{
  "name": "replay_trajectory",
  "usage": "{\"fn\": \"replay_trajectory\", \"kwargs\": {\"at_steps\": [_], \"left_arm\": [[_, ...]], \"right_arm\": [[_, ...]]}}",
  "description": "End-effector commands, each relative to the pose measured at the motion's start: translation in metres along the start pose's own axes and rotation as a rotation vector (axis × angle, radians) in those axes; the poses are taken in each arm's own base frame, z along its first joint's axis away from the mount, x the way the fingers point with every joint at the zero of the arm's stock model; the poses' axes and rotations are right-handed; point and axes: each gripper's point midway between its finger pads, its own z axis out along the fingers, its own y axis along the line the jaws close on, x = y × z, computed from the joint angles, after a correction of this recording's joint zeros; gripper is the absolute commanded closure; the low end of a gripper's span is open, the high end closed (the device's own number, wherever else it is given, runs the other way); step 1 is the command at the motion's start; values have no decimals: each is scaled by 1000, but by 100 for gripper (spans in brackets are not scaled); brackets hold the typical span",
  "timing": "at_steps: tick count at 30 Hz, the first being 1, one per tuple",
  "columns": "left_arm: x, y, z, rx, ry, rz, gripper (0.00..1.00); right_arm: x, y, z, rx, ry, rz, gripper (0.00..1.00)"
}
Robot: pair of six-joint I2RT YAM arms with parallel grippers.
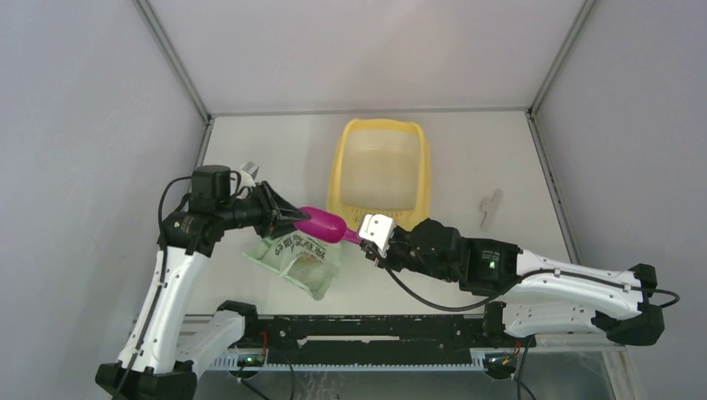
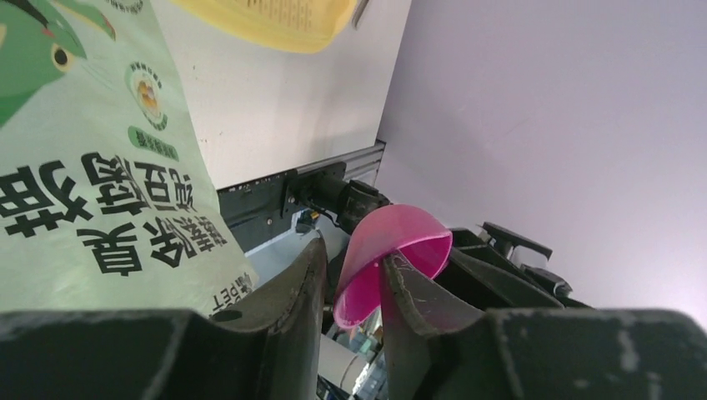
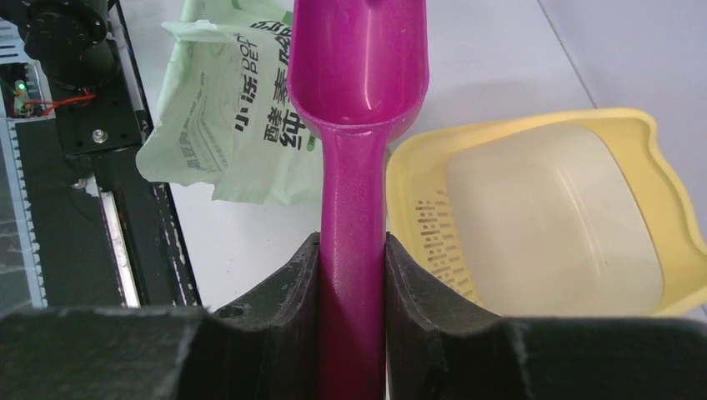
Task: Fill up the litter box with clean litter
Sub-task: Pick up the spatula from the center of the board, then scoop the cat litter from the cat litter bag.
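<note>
Litter box (image 1: pixel 337 177), yellow plastic tray, lies lengthwise away from the arms, grille (image 3: pixel 442 242) nearest. Right claw (image 3: pixel 352 250) clamps magenta plastic scoop (image 3: pixel 358 67); left claw (image 2: pixel 351 255) is opening around its bowl.

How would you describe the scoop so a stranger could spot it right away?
Find the big yellow litter box at the back of the table. Just in front of its near left corner, above a pale green bag, is the scoop, its handle between the right fingers. It's the only magenta thing.

Overhead view looks down from behind; close wrist views share the scoop (image 3: pixel 358 67)
</note>
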Motion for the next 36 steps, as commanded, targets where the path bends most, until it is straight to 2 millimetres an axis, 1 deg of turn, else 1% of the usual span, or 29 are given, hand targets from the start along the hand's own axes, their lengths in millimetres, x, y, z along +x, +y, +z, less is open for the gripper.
{"fn": "replay_trajectory", "kwargs": {"at_steps": [1,4,6,8,10,12,13,16,18,20,23,27,30,32,34,35,36], "left_arm": [[-41,-22,-22,-29,-194,116,66],[-66,-36,-44,-49,-327,165,65],[-79,-45,-62,-86,-415,213,65],[-88,-52,-76,-121,-481,258,64],[-94,-54,-83,-140,-529,289,64],[-101,-49,-85,-167,-568,301,64],[-104,-45,-85,-176,-585,305,64],[-110,-35,-84,-184,-639,316,64],[-114,-25,-82,-206,-658,321,64],[-116,-19,-82,-225,-665,331,64],[-115,-13,-82,-251,-666,348,64],[-115,-5,-88,-287,-691,365,64],[-116,-1,-93,-309,-715,373,64],[-117,3,-96,-328,-732,379,63],[-118,6,-96,-336,-737,384,63],[-118,8,-95,-338,-735,384,63],[-118,9,-93,-338,-730,385,63]], "right_arm": [[-38,-6,-26,-16,-45,76,95],[-34,-7,-37,-21,39,134,97],[-31,-7,-47,-21,105,178,98],[-25,-4,-57,-29,188,212,99],[-20,1,-68,-25,260,237,100],[-18,8,-80,-19,298,250,100],[-21,15,-85,-30,293,268,100],[-35,42,-101,-127,248,325,100],[-41,61,-106,-188,238,351,100],[-42,79,-107,-227,256,355,100],[-45,99,-103,-276,278,366,100],[-55,113,-96,-299,315,392,100],[-58,106,-90,-243,373,427,100],[-59,97,-82,-194,415,471,100],[-57,87,-72,-139,454,518,100],[-56,81,-64,-109,472,541,100],[-55,80,-58,-100,488,557,100]]}}
